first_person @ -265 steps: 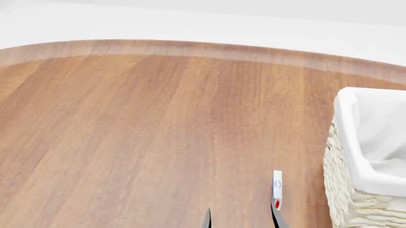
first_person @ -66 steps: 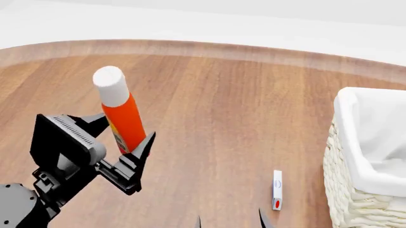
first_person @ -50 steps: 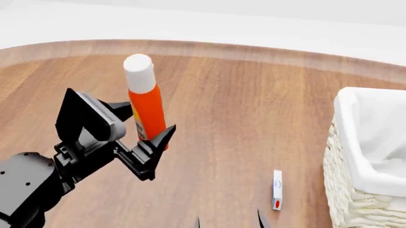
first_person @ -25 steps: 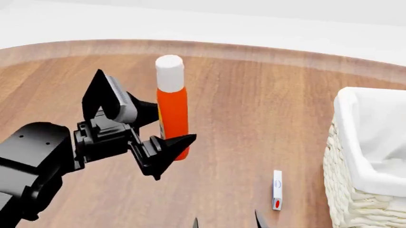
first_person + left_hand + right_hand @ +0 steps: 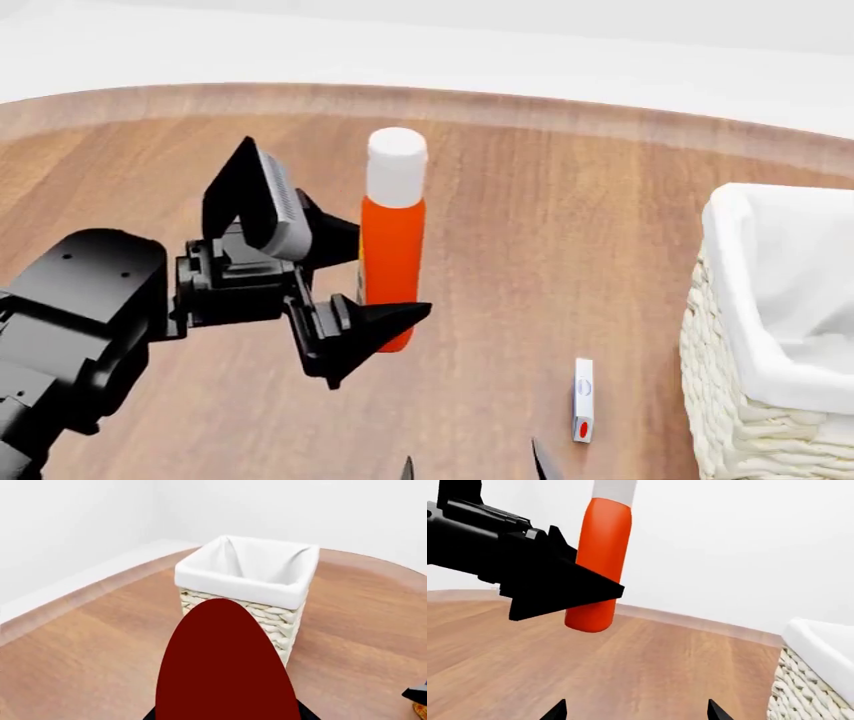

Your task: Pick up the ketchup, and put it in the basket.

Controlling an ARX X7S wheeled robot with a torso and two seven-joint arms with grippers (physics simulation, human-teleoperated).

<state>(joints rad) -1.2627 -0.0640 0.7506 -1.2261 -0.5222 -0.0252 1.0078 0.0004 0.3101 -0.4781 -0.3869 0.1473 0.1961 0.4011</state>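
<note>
My left gripper [image 5: 358,285] is shut on the ketchup [image 5: 391,250], an orange-red bottle with a tall white cap, and holds it upright above the wooden table. The bottle fills the lower middle of the left wrist view [image 5: 227,665] and shows with the left jaws in the right wrist view [image 5: 602,560]. The basket [image 5: 767,330], pale wicker with a white liner, stands at the right edge, well right of the bottle; it also shows in the left wrist view [image 5: 247,575] and at the edge of the right wrist view [image 5: 820,680]. My right gripper [image 5: 470,466] is open and empty at the bottom edge, its tips wide apart [image 5: 635,711].
A small white-and-red box [image 5: 583,399] lies on the brown wooden table [image 5: 561,220] between the bottle and the basket. The table's curved far edge [image 5: 441,100] meets a white wall. A dark object [image 5: 417,697] peeks in at the left wrist view's edge.
My left arm has come in from the left holding the ketchup and carried it right, toward the basket, turning it upright. My right gripper tips stayed low and drifted slightly left.
</note>
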